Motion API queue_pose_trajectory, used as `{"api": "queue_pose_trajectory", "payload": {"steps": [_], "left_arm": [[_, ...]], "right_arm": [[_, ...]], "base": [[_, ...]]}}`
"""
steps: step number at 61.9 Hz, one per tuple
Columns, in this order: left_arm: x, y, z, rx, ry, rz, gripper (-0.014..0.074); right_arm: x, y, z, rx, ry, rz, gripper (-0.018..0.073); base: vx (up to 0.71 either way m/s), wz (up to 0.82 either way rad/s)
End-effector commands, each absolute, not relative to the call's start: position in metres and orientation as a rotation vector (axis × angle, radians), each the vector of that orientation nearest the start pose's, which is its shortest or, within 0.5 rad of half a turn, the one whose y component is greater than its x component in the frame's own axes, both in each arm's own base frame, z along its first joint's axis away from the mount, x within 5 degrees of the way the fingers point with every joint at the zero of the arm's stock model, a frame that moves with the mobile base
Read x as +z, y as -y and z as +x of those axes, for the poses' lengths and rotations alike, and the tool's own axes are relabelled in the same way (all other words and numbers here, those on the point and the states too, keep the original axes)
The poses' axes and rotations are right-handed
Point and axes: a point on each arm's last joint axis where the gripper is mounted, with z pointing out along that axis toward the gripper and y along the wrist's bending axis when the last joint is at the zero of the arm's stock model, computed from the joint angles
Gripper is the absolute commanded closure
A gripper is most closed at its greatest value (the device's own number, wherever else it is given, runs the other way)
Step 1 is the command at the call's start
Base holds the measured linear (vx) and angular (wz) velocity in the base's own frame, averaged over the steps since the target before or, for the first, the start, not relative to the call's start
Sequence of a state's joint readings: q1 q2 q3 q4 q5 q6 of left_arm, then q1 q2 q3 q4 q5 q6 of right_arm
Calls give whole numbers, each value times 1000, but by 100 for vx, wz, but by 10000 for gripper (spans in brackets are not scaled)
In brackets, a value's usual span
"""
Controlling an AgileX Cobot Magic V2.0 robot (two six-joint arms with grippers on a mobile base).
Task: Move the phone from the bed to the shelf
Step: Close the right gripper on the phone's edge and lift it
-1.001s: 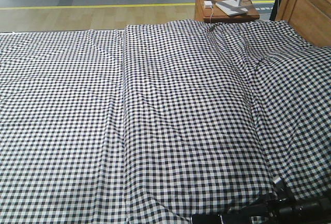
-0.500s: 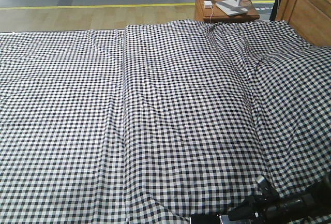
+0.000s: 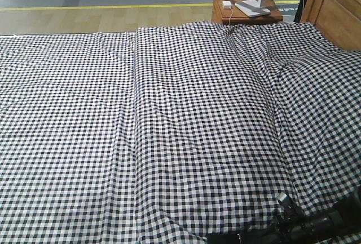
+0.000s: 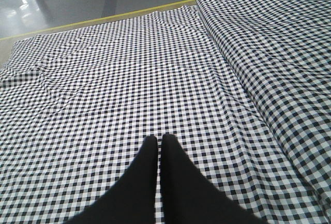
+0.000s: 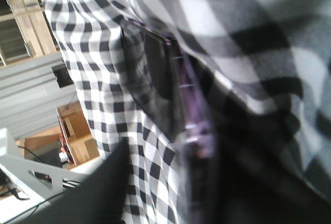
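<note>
The phone (image 5: 165,79) lies on the bed's black-and-white check sheet (image 3: 169,114), seen edge-on in the right wrist view with a dark screen and a pinkish-purple rim. In the front view it is a dark slab (image 3: 223,238) at the bottom edge. My right gripper (image 5: 170,151) is closing on it. One finger (image 5: 103,182) stands clear on the left with sheet showing between, and the other finger (image 5: 258,193) is close beside the phone. My left gripper (image 4: 158,139) hovers shut over bare sheet. Pale wooden planks (image 5: 23,12) show at the far left; I cannot tell whether they are the shelf.
A small wooden side table (image 3: 245,8) with a white stand and a charger is behind the bed. The wooden headboard (image 3: 333,4) rises at the right. Folds run down the sheet's middle and right. A white frame (image 5: 20,177) stands below the bed's edge.
My right gripper has moved left along the bed's near edge, closing in on the phone. A walker's feet crossed to the right in the background. The left arm is unchanged.
</note>
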State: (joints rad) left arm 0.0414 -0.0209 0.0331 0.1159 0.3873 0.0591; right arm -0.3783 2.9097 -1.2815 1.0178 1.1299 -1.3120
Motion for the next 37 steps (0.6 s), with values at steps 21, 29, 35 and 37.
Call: {"api": "queue_pose_trajectory", "payload": {"steps": [21, 29, 35, 37], "left_arm": [[174, -6, 53, 182, -1808, 89, 595], [174, -6, 53, 182, -1808, 89, 595], [174, -6, 53, 182, -1808, 89, 595], [174, -6, 53, 182, -1808, 89, 595]], "right_arm": [[-68, 46, 309, 1781, -2765, -239, 564], [-42, 51, 322, 1700, -2767, -262, 563], [-20, 55, 332, 1633, -2760, -272, 561], [-11, 56, 335, 1609, -2757, -280, 561]], "base": [[0, 0], [0, 0], [0, 0], [0, 0]]}}
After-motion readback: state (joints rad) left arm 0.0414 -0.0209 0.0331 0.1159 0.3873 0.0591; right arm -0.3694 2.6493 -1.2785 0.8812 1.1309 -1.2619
